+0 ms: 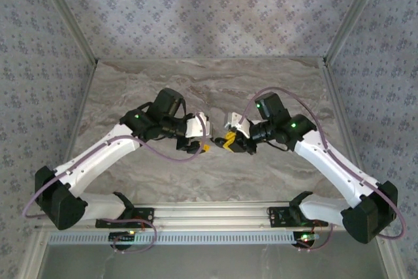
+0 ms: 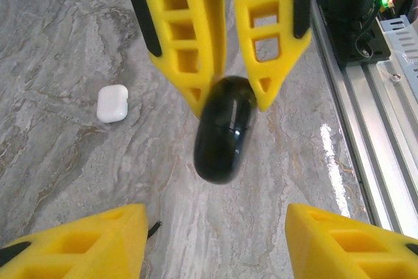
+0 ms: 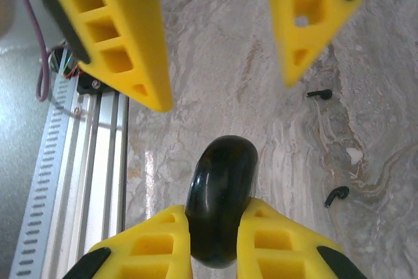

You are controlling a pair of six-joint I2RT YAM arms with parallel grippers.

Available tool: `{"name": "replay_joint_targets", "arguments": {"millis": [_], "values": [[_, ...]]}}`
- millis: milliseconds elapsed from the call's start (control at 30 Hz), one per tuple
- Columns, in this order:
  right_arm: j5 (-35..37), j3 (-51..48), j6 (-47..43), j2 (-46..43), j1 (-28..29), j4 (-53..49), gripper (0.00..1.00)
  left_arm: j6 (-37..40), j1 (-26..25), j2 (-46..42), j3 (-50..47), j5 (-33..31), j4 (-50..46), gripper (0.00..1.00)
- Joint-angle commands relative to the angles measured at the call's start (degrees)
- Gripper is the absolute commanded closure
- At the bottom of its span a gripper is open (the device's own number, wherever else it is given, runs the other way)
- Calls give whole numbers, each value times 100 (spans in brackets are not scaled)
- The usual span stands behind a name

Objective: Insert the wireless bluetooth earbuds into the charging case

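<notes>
A glossy black charging case (image 3: 222,194), closed, hangs above the marble table, with my right gripper (image 3: 219,208) shut on its sides. In the left wrist view the same case (image 2: 224,132) hangs from the right gripper (image 2: 232,104). My left gripper (image 2: 215,217) stands open right in front of it, jaws wide apart and holding nothing. Two black earbuds (image 3: 319,93) (image 3: 337,195) lie on the table to the right of the case, with a small white bit (image 3: 354,155) between them. One dark stem (image 2: 152,229) peeks out beside my left finger. Both grippers (image 1: 208,145) (image 1: 228,140) meet at mid-table.
A closed white charging case (image 2: 112,103) lies on the marble off to one side. The aluminium rail (image 2: 366,109) (image 3: 91,155) runs along the table's near edge. Patterned walls enclose the table (image 1: 209,83) at the back and sides.
</notes>
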Motion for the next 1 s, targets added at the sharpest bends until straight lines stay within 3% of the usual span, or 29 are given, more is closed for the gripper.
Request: {"name": "replay_joint_targets", "arguments": {"millis": [0, 533, 967], "values": [[154, 39, -723, 31, 171, -139, 85, 250, -59, 79, 200, 333, -136, 45], [-106, 14, -793, 78, 262, 356, 85, 394, -262, 170, 102, 402, -162, 55], [-212, -78, -657, 18, 269, 683, 85, 325, -286, 152, 52, 404, -36, 70]]}}
